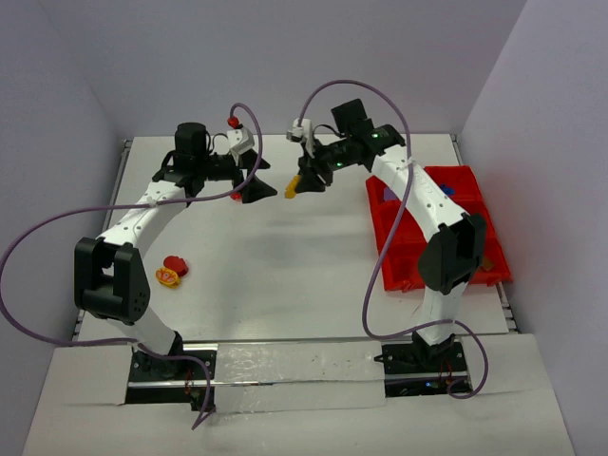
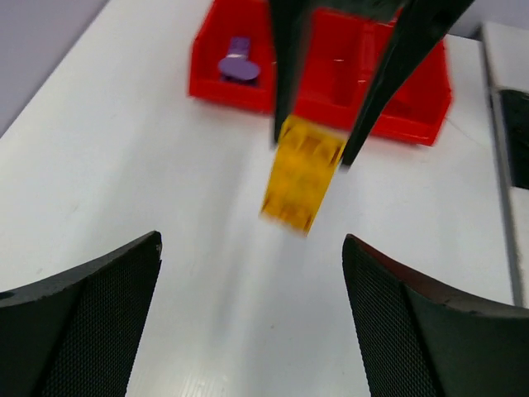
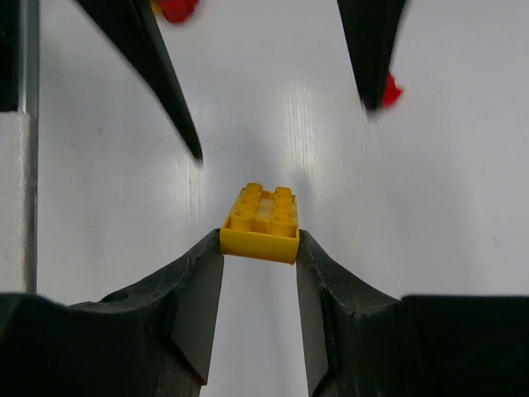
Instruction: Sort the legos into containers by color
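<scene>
Right claw [image 3: 259, 248] pinches a yellow brick [image 3: 264, 217]; left claw [image 2: 252, 244] gapes. Beyond the brick, our red tray [image 2: 227, 89] holds a purple piece [image 2: 238, 66].

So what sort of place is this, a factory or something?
More likely a small robotics lab bench: two arms bolted to a white table boxed in by plain walls, plus a yellow toy brick in the right claw and a red sorting tray.

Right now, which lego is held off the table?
The yellow brick, pinched in the right claw. The red pieces lie on the table, and the purple one sits in the red tray.
</scene>
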{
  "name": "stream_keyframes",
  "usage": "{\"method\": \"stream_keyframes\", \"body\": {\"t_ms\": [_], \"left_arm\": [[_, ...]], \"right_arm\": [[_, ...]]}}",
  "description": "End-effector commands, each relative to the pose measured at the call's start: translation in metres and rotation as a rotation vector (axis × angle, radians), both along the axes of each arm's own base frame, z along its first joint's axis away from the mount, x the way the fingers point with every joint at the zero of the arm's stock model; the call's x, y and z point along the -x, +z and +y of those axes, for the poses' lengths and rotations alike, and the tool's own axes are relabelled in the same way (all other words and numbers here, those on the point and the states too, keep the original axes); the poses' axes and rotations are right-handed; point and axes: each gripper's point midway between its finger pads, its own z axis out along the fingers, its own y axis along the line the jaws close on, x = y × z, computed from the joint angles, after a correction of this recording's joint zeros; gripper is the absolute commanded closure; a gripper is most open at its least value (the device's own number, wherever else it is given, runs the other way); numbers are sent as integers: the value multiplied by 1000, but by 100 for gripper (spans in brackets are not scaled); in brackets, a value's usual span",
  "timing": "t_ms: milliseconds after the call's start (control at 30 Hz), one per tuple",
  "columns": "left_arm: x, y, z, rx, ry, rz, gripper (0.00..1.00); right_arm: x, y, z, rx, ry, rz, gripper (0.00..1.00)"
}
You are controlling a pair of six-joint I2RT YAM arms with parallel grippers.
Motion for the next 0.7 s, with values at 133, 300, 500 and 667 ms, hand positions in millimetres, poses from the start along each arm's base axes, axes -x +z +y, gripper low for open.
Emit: {"method": "stream_keyframes", "body": {"t_ms": [133, 300, 500, 667], "left_arm": [[-78, -5, 48, -113, 466, 4, 4], [-112, -23, 64, -166, 650, 53, 1], [-137, -30, 79, -178, 797, 59, 1], [-145, -58, 84, -249, 852, 93, 1]], "right_arm": [[-24, -17, -161, 202, -343, 6, 100], [-15, -50, -232, 353, -476, 68, 100], [0, -66, -291, 447, -580, 126, 100], [12, -93, -318, 527, -614, 179, 100]]}}
